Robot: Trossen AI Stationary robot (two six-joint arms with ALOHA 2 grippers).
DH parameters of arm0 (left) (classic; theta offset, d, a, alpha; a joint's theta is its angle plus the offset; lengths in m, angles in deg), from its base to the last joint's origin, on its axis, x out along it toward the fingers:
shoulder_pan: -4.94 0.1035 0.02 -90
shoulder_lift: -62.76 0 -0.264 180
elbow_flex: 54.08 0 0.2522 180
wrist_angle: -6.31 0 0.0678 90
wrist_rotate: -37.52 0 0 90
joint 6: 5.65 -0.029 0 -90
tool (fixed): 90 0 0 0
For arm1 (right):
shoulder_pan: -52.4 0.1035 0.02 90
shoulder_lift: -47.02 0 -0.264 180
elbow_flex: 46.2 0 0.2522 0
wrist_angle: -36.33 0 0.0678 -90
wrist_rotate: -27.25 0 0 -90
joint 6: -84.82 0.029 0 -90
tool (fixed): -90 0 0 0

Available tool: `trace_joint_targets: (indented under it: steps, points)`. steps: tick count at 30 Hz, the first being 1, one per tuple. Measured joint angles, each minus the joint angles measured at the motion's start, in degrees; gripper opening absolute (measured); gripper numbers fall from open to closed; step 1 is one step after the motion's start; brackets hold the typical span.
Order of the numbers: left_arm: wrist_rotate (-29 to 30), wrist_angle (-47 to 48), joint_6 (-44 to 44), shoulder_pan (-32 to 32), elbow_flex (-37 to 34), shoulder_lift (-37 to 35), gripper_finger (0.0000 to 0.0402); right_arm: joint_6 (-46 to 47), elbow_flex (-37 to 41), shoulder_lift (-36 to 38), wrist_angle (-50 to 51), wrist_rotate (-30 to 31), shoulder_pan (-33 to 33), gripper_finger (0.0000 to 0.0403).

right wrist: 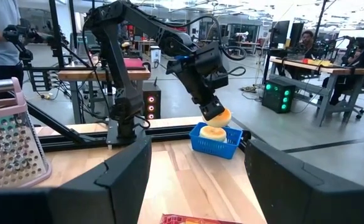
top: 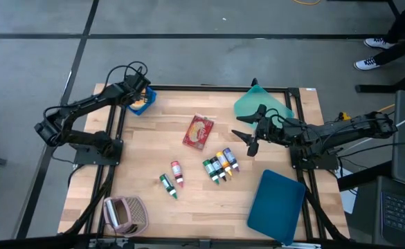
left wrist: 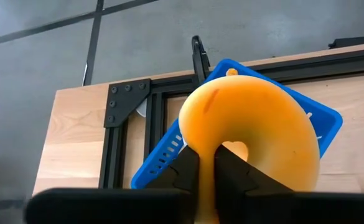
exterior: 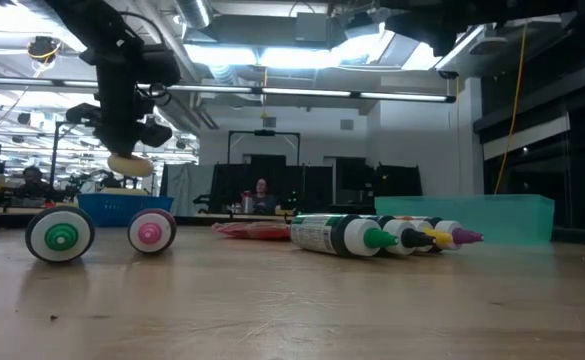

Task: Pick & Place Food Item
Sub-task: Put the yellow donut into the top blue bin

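closest to the low camera you've got two bottle caps facing you, a green one and a pink one, then the row of paint bottles lying on their sides mid-table, touching each other. from above there's also a pink basket at the near left corner of the wooden table and a dark blue lid at the near right, hanging a bit over the edge. a red snack packet lies flat around the middle.

your right gripper sits over the right side of the table just past the bottles, fingers spread wide, nothing between them. a teal bin is right behind it at the far edge.

far left corner is where it's happening. your left gripper is pinched on an orange donut, angled downward, holding it just above the blue basket. in the right wrist view the donut isn't resting in the basket, there's a small gap, and another pale round food item already sits inside. left wrist view shows the fingers close together on the donut's ring.

people are at desks in the room behind.
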Motion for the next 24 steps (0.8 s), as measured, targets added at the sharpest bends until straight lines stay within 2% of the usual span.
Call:
trace_joint_targets:
  steps: [13,18,24]
  points:
    - [0.6,0.1,-0.7,0.0,0.0,0.0,0.0169,0.8,0.0,0.0,0.0,0.0,0.0,0.0254]
    - [0.5,0.1,-1.0,0.0,0.0,0.0,0.0193,0.8,0.0,0.0,0.0,0.0,0.0,0.0254]
    - [-1.0,0.5,-2.1,0.0,0.0,0.0,0.0197,0.8,0.0,0.0,0.0,0.0,0.0,0.0254]
